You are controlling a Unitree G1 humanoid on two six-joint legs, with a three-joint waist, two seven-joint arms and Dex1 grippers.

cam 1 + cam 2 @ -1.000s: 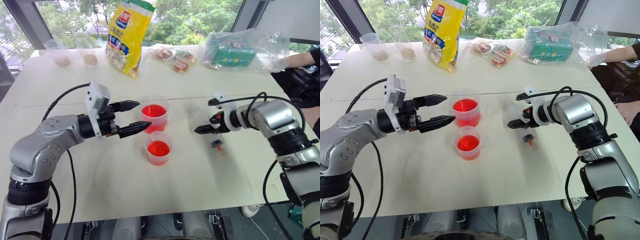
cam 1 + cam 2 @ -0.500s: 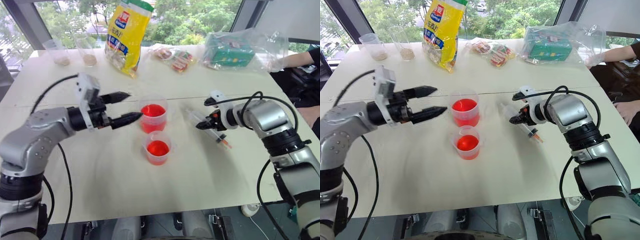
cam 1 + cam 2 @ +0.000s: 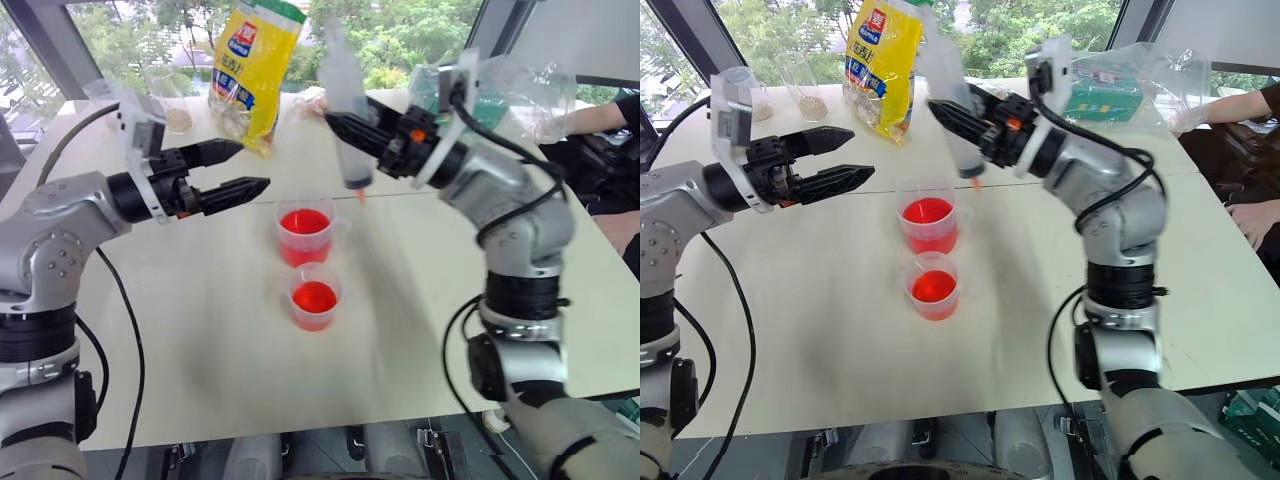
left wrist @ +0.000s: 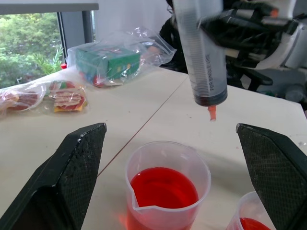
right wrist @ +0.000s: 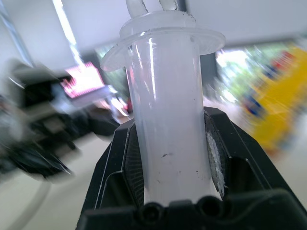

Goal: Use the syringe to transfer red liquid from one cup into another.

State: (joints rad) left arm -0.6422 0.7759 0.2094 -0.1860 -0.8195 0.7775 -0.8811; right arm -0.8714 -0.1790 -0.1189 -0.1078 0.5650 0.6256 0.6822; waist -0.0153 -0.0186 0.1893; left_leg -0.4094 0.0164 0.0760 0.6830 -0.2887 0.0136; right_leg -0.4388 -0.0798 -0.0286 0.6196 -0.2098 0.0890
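Head views: right gripper (image 3: 345, 125) is clamped on the syringe (image 3: 345, 120), barrel upright with the orange tip (image 3: 361, 192) down, in the air over the middle of the table (image 3: 200, 330) and just beyond the tall cup (image 3: 306, 232). Held tip-down this way, the syringe looks ready to dip into the red liquid (image 3: 305, 221). The small cup (image 3: 316, 295) with pour lip stands just nearer the front edge, close to the tall one, so the transfer path looks short. Left gripper (image 3: 235, 170) hangs above the table on the left side, fingers spread wide, holding nothing; probably kept there to steady a cup or work the plunger. Snack bags sit along the far edge, out of the work area. Left wrist view: its two fingers (image 4: 72, 177) stand wide apart either side of the tall cup without touching it; the syringe hangs above and behind the rim, barrel apparently empty, tip clear of the liquid. Right wrist view: the pads (image 5: 132, 165) press both sides of the barrel below the flange (image 5: 163, 31); grip is mid-barrel, leaving the plunger end free.
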